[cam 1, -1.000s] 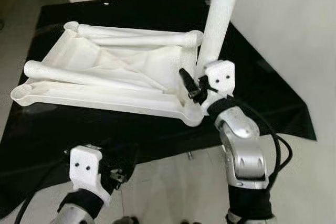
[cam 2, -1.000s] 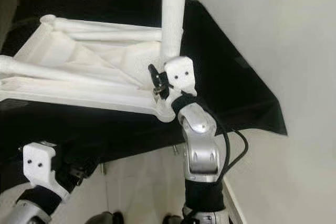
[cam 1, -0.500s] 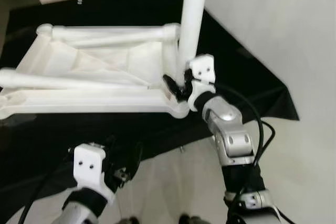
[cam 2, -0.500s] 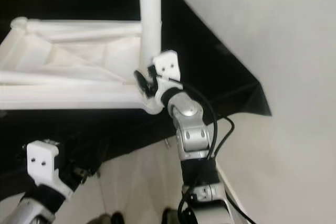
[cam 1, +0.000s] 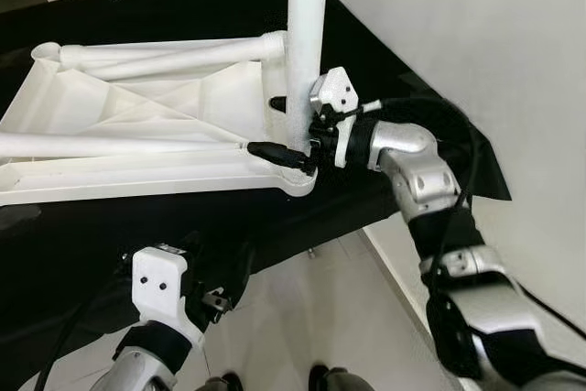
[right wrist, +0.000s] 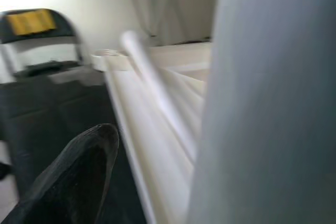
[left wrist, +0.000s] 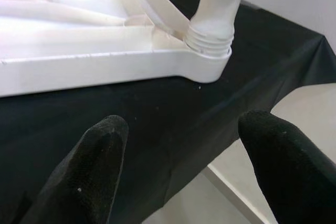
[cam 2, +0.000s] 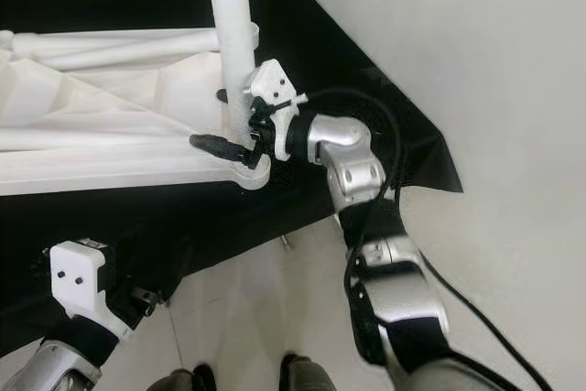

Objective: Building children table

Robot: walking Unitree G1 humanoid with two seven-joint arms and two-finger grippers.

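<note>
A white plastic children's table [cam 1: 137,135] lies upside down on a black-draped table [cam 1: 385,70]. One white leg [cam 1: 305,34] stands upright in its near right corner socket [left wrist: 210,51]. My right gripper [cam 1: 265,125] reaches in sideways at the leg's base, open, with one black finger [cam 1: 275,151] in front of the leg and the other behind it. In the right wrist view a gap shows between that finger [right wrist: 79,166] and the leg [right wrist: 268,98]. Three more legs [cam 1: 165,54] lie inside the upturned top. My left gripper [left wrist: 178,129] hangs open and holds nothing, low by the cloth's front edge.
A white wall [cam 1: 476,34] runs close along the right side of the draped table. Pale floor tiles [cam 1: 311,318] lie between my arms at the cloth's front edge. A black chair [right wrist: 42,40] stands beyond the table in the right wrist view.
The camera has shifted right and down. My right wrist has rolled from upright to lying sideways around the leg's base. The leg stays upright; the left arm holds still.
</note>
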